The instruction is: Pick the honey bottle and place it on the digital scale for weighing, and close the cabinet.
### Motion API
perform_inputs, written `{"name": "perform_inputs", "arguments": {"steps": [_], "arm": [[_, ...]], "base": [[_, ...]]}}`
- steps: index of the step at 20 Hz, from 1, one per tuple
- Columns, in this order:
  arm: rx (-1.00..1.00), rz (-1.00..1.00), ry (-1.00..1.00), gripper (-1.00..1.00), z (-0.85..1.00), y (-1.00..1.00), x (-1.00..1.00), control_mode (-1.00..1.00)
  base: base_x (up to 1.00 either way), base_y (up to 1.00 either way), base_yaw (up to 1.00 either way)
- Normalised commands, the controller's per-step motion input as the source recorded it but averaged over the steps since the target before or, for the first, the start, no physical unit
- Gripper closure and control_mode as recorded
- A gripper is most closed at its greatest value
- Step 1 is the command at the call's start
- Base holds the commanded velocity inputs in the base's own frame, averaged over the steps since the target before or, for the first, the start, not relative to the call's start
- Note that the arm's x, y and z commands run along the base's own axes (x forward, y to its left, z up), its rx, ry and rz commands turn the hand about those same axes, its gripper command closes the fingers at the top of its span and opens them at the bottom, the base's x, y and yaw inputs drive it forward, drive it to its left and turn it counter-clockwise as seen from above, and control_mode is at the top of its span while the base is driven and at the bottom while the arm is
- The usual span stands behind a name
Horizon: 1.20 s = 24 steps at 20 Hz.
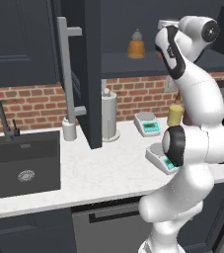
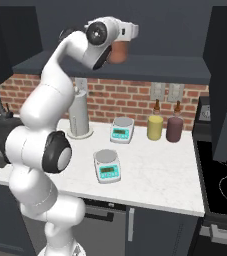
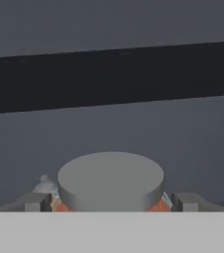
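The honey bottle (image 2: pixel 116 56), reddish-brown with a flat grey lid (image 3: pixel 111 180), stands on the shelf (image 2: pixel 160 67) inside the open cabinet (image 1: pixel 91 74). My gripper (image 2: pixel 120 45) reaches in at it from the front. In the hand view the fingers (image 3: pixel 37 201) sit on either side of the jar and press against its body. The digital scale (image 2: pixel 107 165), low and white with a round grey plate, rests on the counter below, also seen as the digital scale (image 1: pixel 160 157) partly behind my arm.
A small orange beehive bottle (image 1: pixel 136 45) stands on the same shelf, left of the jar. A boxier white scale (image 2: pixel 122 129), a paper towel holder (image 2: pixel 80 117), a yellow bottle (image 2: pixel 155 126) and a dark red bottle (image 2: pixel 174 127) line the brick wall. The sink (image 1: pixel 24 158) lies left, the stove (image 2: pixel 220 165) right.
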Motion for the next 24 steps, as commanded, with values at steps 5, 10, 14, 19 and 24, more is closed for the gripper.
{"name": "perform_inputs", "arguments": {"steps": [5, 10, 14, 19, 24], "arm": [[0.10, 0.00, -0.27, 1.00, 0.00, 0.00, -0.71, -1.00], [0.05, 0.00, -0.19, 1.00, 0.00, 0.00, -0.79, -1.00], [0.00, 0.00, -0.13, 1.00, -0.02, 0.00, -0.94, -1.00], [0.00, 0.00, -0.04, 1.00, 0.00, 0.00, -0.94, -1.00], [0.00, 0.00, 0.05, 1.00, 0.24, 0.00, -1.00, -1.00]], "base": [[0.00, 0.00, 0.00], [0.00, 0.00, 0.00], [0.00, 0.00, 0.00], [0.00, 0.00, 0.00], [0.00, 0.00, 0.00]]}}
